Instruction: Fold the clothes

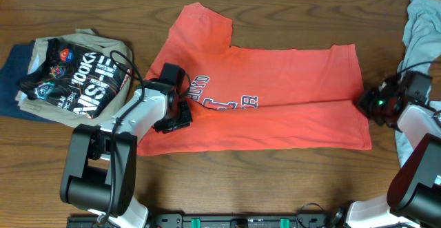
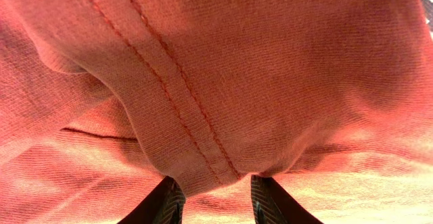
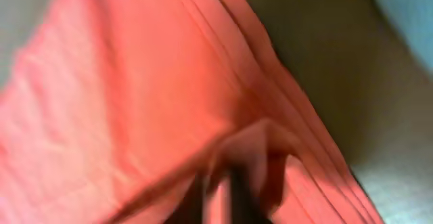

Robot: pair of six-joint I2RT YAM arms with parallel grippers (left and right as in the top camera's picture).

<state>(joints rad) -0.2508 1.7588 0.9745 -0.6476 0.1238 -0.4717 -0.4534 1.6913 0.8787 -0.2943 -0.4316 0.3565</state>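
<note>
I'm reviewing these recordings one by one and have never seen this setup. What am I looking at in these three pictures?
Two robot arms work at a wooden table, each ending in a two-finger gripper. One picture looks down from above; the others come from wrist cameras. A red-orange T-shirt lies partly folded in the middle, a clothes pile beside the left arm, a grey garment by the right. The left gripper is part open at a seamed fold of the T-shirt. The right gripper is at the shirt's edge; its picture is too blurred to show a grip.

T-shirt (image 1: 289, 83) matt soft stitched cloth; table (image 1: 275, 176) grained wood.
</note>
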